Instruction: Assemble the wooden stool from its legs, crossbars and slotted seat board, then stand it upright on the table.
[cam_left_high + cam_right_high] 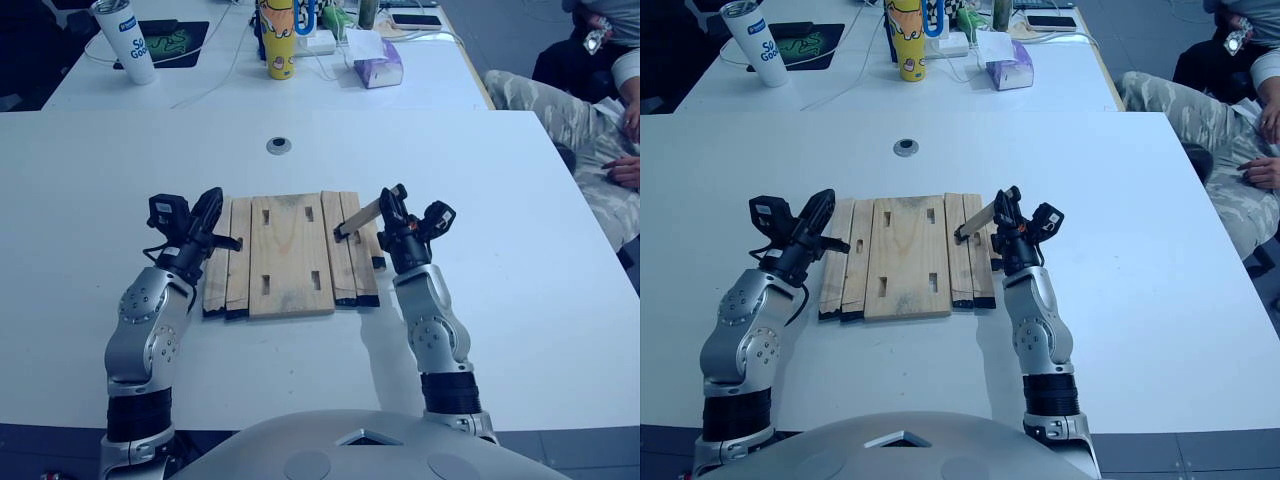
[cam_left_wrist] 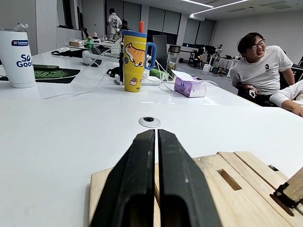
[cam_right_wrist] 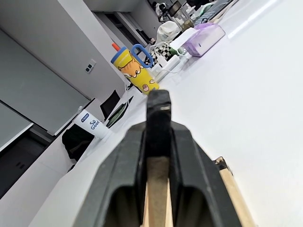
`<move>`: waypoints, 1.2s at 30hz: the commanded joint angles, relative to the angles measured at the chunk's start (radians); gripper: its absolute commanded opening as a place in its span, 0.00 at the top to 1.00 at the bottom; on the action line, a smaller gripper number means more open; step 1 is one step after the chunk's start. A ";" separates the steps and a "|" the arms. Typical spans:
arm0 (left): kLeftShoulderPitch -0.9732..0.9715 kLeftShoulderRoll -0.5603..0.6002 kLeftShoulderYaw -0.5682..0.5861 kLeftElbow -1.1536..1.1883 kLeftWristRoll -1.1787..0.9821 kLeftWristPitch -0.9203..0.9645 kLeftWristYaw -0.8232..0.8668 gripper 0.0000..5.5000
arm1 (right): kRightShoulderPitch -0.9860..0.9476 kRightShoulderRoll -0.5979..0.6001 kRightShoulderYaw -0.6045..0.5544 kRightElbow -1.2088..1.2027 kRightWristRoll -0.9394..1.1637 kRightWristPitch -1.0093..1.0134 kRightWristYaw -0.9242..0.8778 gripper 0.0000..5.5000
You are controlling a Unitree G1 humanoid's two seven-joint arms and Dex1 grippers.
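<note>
The slotted seat board [image 1: 290,255] lies flat mid-table, its four slots facing up. Two wooden legs [image 1: 228,272] lie along its left side and two more [image 1: 350,268] along its right side. My right gripper [image 1: 388,215] is shut on a wooden crossbar [image 1: 362,218] with black ends. The crossbar tilts, its low end resting on the right-hand legs. The right wrist view has this crossbar [image 3: 157,175] clamped between the fingers. My left gripper [image 1: 222,238] hovers over the left legs, fingers [image 2: 137,179] pressed together with nothing between them.
A round cable grommet [image 1: 279,146] sits in the table behind the board. The table beyond carries a yellow mug [image 1: 278,40], a white tumbler [image 1: 128,40] and a tissue box [image 1: 378,68]. A person sits off the right edge. Bare tabletop [image 1: 520,260] lies on both sides.
</note>
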 commanded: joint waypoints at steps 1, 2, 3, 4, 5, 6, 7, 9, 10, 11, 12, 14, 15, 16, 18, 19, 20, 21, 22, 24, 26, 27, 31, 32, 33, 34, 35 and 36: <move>-0.012 -0.002 0.002 0.001 0.004 0.014 0.007 0.98 | -0.014 0.146 0.004 0.044 0.039 0.045 -0.045 0.93; -0.012 -0.002 0.002 0.001 0.004 0.014 0.007 0.98 | -0.014 0.145 0.003 0.047 0.046 0.047 -0.048 0.93; -0.011 -0.003 0.002 0.001 0.004 0.013 0.007 0.98 | -0.014 0.143 0.003 0.048 0.050 0.049 -0.053 0.93; -0.012 -0.003 0.002 0.002 0.004 0.013 0.008 0.98 | -0.015 0.141 0.004 0.051 0.052 0.053 -0.060 0.93; -0.012 -0.003 0.002 0.002 0.004 0.013 0.008 0.98 | -0.015 0.137 0.006 0.053 0.053 0.057 -0.066 0.93; -0.012 -0.003 0.002 0.002 0.003 0.013 0.008 0.98 | -0.014 0.134 0.009 0.054 0.052 0.059 -0.072 0.93; -0.012 -0.003 0.002 0.002 0.003 0.013 0.007 0.98 | -0.014 0.128 0.012 0.054 0.046 0.059 -0.080 0.93; -0.012 -0.003 0.002 0.001 0.003 0.011 0.008 0.98 | -0.014 0.101 0.034 0.043 -0.009 0.059 -0.106 0.93; -0.011 -0.004 0.003 -0.001 0.003 0.011 0.008 0.98 | -0.014 0.084 0.050 0.035 -0.050 0.059 -0.125 0.93; -0.005 -0.005 0.005 -0.013 0.001 0.014 0.013 0.98 | -0.002 0.029 0.092 -0.001 -0.143 0.106 -0.178 0.93; -0.001 -0.006 0.007 -0.022 0.000 0.017 0.017 0.98 | 0.007 -0.010 0.121 -0.025 -0.208 0.141 -0.213 0.93; 0.007 -0.008 0.007 -0.034 0.000 0.019 0.023 0.98 | 0.018 -0.046 0.153 -0.045 -0.283 0.183 -0.241 0.93; 0.008 -0.009 0.006 -0.036 0.001 0.020 0.023 0.98 | 0.020 -0.044 0.157 -0.049 -0.301 0.192 -0.241 0.93; 0.008 -0.008 0.006 -0.038 0.000 0.022 0.025 0.98 | 0.023 -0.046 0.166 -0.057 -0.329 0.201 -0.241 0.93; 0.007 -0.008 0.007 -0.043 -0.001 0.026 0.025 0.98 | 0.030 -0.044 0.167 -0.068 -0.365 0.218 -0.246 0.93; 0.007 -0.007 0.007 -0.045 -0.001 0.028 0.024 0.98 | 0.034 -0.041 0.165 -0.069 -0.377 0.226 -0.244 0.93; 0.007 -0.006 0.007 -0.046 -0.001 0.030 0.024 0.98 | 0.038 -0.039 0.161 -0.070 -0.388 0.233 -0.242 0.93; 0.007 -0.006 0.007 -0.048 -0.001 0.031 0.023 0.98 | 0.042 -0.037 0.159 -0.069 -0.395 0.238 -0.237 0.93; 0.007 -0.006 0.007 -0.049 -0.001 0.033 0.023 0.98 | 0.043 -0.041 0.162 -0.067 -0.407 0.236 -0.226 0.93; 0.006 -0.005 0.006 -0.051 0.001 0.033 0.022 0.98 | 0.045 -0.057 0.179 -0.070 -0.435 0.229 -0.196 0.93; 0.007 -0.005 0.005 -0.052 0.003 0.032 0.021 0.98 | 0.048 -0.079 0.200 -0.073 -0.465 0.221 -0.160 0.93; 0.007 -0.005 0.005 -0.052 0.003 0.032 0.021 0.98 | 0.051 -0.094 0.214 -0.074 -0.487 0.212 -0.138 0.93; 0.008 -0.006 0.004 -0.050 0.006 0.030 0.020 0.98 | 0.073 -0.144 0.246 -0.049 -0.558 0.143 -0.048 0.93; 0.007 -0.006 0.004 -0.049 0.007 0.029 0.020 0.98 | 0.084 -0.150 0.248 -0.036 -0.570 0.122 -0.030 0.93; 0.009 -0.007 0.004 -0.048 0.008 0.027 0.020 0.98 | 0.087 -0.166 0.255 -0.024 -0.598 0.089 -0.015 0.93; 0.010 -0.007 0.003 -0.048 0.009 0.026 0.020 0.98 | 0.089 -0.182 0.260 -0.010 -0.630 0.052 -0.002 0.93; 0.010 -0.008 0.003 -0.047 0.009 0.025 0.020 0.98 | 0.091 -0.190 0.258 0.004 -0.652 0.023 0.007 0.93; 0.010 -0.008 0.003 -0.046 0.010 0.024 0.020 0.98 | 0.095 -0.192 0.249 0.017 -0.660 0.003 0.013 0.93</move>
